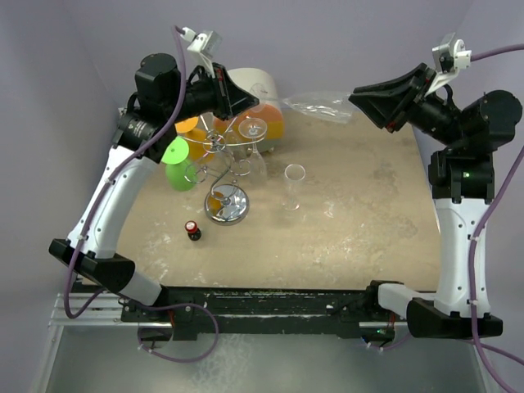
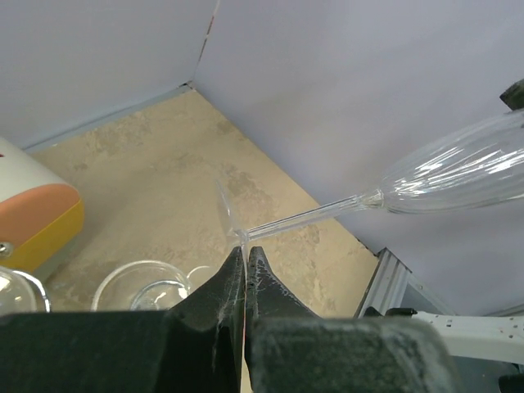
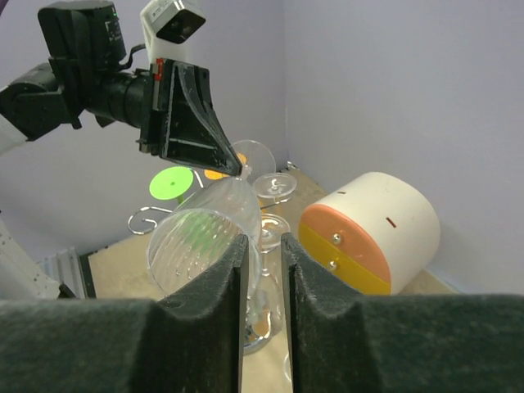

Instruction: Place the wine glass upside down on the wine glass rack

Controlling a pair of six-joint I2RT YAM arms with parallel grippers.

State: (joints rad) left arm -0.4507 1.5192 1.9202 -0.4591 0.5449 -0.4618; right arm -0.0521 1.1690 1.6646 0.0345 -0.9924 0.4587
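My left gripper is shut on the foot of a clear ribbed wine glass and holds it roughly level in the air over the back of the table. Its bowl points toward my right gripper. In the right wrist view the bowl's mouth sits right at my right gripper. Its jaws are slightly apart, with the bowl's edge showing in the gap. The silver wire rack stands below my left gripper, with several glasses hanging on it.
A white-and-orange drum lies behind the rack. A green glass and an orange one hang on the rack's left side. A clear glass stands right of the rack. A small red-capped bottle stands in front of it.
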